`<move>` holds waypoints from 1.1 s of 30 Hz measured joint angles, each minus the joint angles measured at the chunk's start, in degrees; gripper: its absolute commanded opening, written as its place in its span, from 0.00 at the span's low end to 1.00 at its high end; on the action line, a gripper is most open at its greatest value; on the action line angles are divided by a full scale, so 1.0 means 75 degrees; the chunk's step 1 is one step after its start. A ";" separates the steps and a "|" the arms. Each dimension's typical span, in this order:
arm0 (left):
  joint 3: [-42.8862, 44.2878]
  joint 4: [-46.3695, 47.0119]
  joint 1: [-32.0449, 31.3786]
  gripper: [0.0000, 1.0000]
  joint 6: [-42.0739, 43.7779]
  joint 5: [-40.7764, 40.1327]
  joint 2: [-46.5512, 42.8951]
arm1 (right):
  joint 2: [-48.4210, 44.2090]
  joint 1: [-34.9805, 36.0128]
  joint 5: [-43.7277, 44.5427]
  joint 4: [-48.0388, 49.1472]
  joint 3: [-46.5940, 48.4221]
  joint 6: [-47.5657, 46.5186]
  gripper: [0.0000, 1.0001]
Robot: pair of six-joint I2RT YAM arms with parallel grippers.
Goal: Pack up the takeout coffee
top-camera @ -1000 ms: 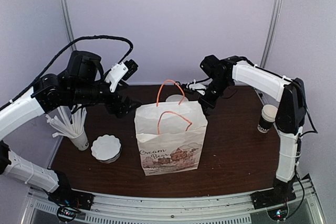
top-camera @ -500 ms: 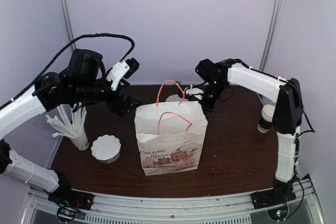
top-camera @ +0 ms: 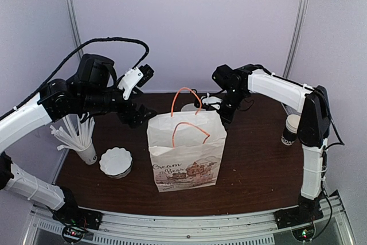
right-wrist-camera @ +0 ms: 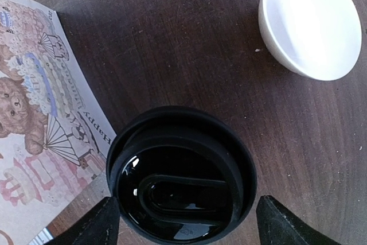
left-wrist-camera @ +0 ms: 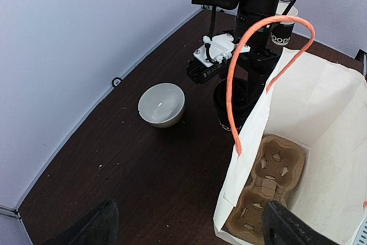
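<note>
Standing upright on the table (right-wrist-camera: 172,38), the coffee (left-wrist-camera: 229,107) was found just beside the bag (top-camera: 189,153), at centre of the left wrist view. In the right wrist view its lid (right-wrist-camera: 180,185) filled the lower centre of the frame, with the bag's printed wall at lower left and a bowl (right-wrist-camera: 309,21) at upper right, apart from it.

Right gripper (right-wrist-camera: 186,205): fingers were seen spread wide, one at each side of the lid and just beside its rim. No squeeze on lid or wall could be made out, so the coffee was not judged to be held.

Left gripper (left-wrist-camera: 189,216): fingers wide apart, nothing between them. The bag mouth lay at lower right of its view, and a carrier (left-wrist-camera: 266,182) was seen on the bag floor.

Handling, judged: the paper wall was expected to be light and soft, easily dented by a hard pinch. Fill could not be told through the lid. The glossy lid was taken to be slippery and liable to pop off if gripped alone. Hold was judged best taken on the wall just under the lid rim, where it is stiffest, closed gently, with the coffee kept upright.
</note>
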 measured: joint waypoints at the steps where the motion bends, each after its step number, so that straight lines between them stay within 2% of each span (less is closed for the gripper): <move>1: 0.0000 0.0000 0.0000 0.91 0.0000 0.0003 0.0000 | 0.0000 0.0003 0.0041 0.0000 0.0017 -0.0009 0.86; 7: 0.0003 -0.0003 0.0000 0.91 0.0003 0.0017 0.0009 | -0.0006 0.0020 0.0259 0.0012 0.0067 -0.0020 0.89; 8: 0.0020 -0.0006 0.0000 0.91 0.0003 0.0020 0.0020 | -0.0006 0.0020 0.0271 0.0012 0.0067 -0.0020 0.97; 10: 0.0067 -0.0006 0.0000 0.91 0.0003 0.0029 0.0058 | -0.0006 0.0020 0.0300 0.0017 0.0070 -0.0020 0.99; 21: 0.0119 -0.0003 0.0000 0.91 0.0003 0.0082 0.0117 | -0.0154 0.0020 0.0187 0.0041 0.0073 -0.0026 0.93; 33: 0.0128 -0.0003 0.0000 0.91 -0.0009 0.0201 0.0245 | -0.0259 0.0020 0.0125 0.0041 0.0073 0.0009 0.95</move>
